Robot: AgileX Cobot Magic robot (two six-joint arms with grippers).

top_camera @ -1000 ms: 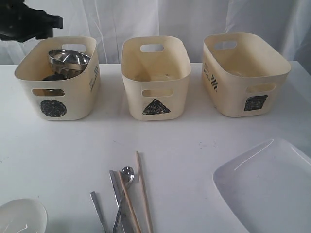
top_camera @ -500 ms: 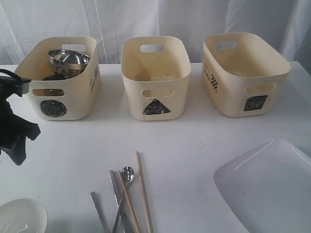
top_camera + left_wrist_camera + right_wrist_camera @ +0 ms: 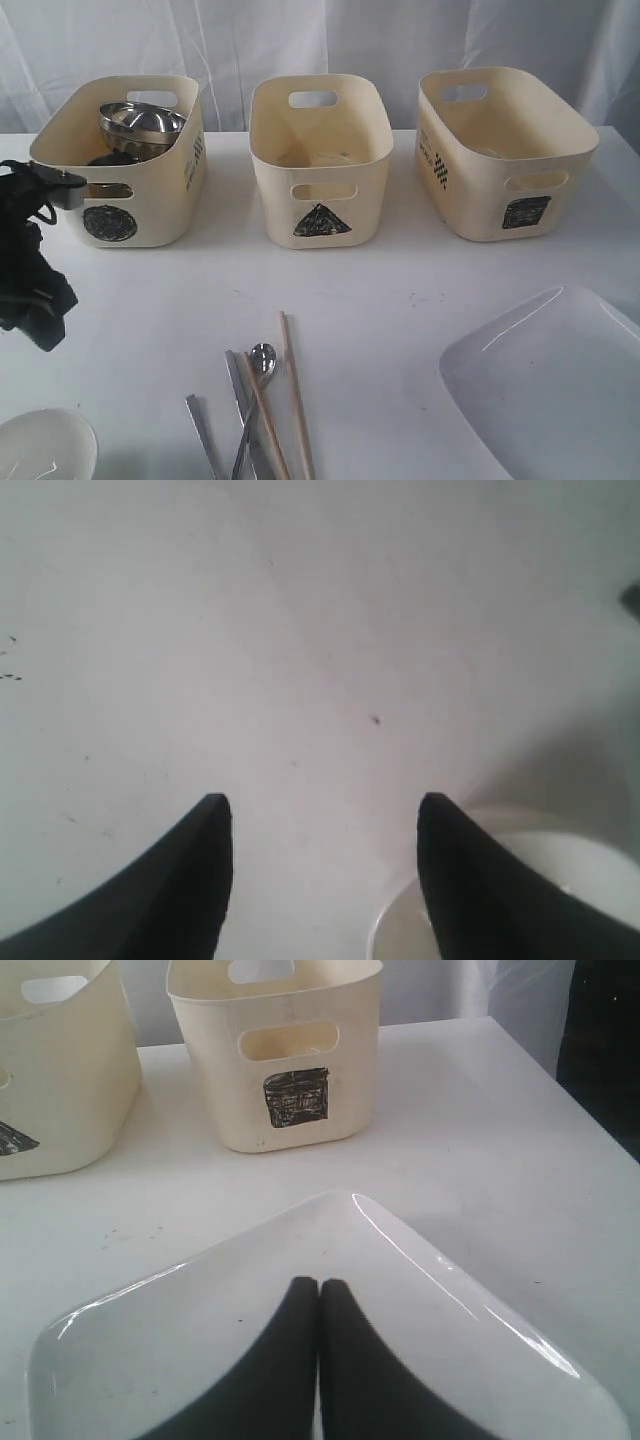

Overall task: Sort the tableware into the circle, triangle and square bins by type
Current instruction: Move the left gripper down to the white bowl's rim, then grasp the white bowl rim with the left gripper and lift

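White bowl (image 3: 590, 868) beside left hand (image 3: 322, 802) (spread wide).

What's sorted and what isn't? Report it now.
Done: a shiny steel vessel sits in the circle bin. In hand: nothing; the left pincer hangs open over the table beside the white bowl, the right pincer is shut above the white plate, gripping nothing. Left: the bowl, plate, chopsticks, spoon and other cutlery lie on the table, unsorted.
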